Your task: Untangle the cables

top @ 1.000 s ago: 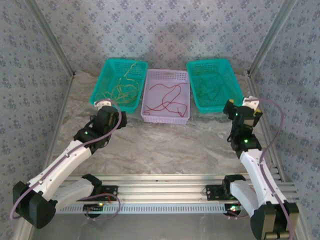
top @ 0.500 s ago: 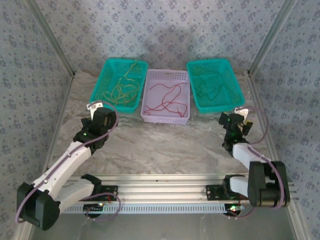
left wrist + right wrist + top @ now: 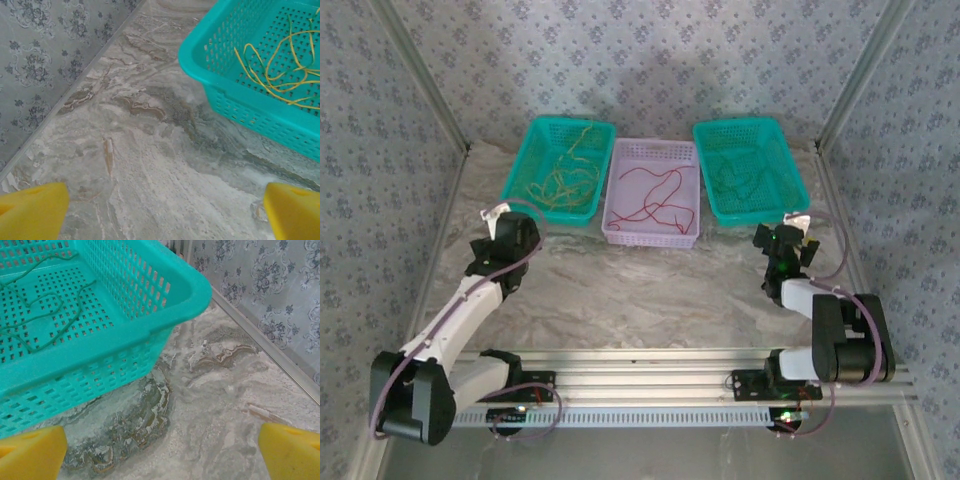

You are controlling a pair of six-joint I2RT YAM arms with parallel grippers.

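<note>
**A:** Left gripper (image 3: pixel 506 226) state?

**B:** Jaws wide apart, nothing between them. It's low over the table (image 3: pixel 650 295), left of the lilac basket (image 3: pixel 652 239) and a bit nearer the arm bases. In the wrist view its yellow pads (image 3: pixel 30 212) frame bare marble. A corner of the left teal basket (image 3: pixel 200 50) sits ahead, near but not touching.

**A:** Right gripper (image 3: pixel 782 242)?

**B:** Same. Jaws spread wide, holding nothing. It's right of the lilac basket, also slightly nearer the bases. Its wrist view has marble between the pads, with a corner of the right teal basket (image 3: pixel 175 305) close ahead, apart from the fingers.

**A:** Cables?

**B:** One colour per basket, three baskets in a row.
- The red cable (image 3: pixel 655 195) lies in loose loops on the floor of the lilac basket.
- The yellow cable (image 3: pixel 563 180) is in the left teal basket, just beside the lilac one on its left. It's a loopy bunch, denser toward the near end.
- The green cable (image 3: pixel 740 175) is in the right teal basket, just beside the lilac one on its right. Green on teal, so the loops are hard to trace from above. The right wrist view shows a few strands flat on the mesh floor.
</note>
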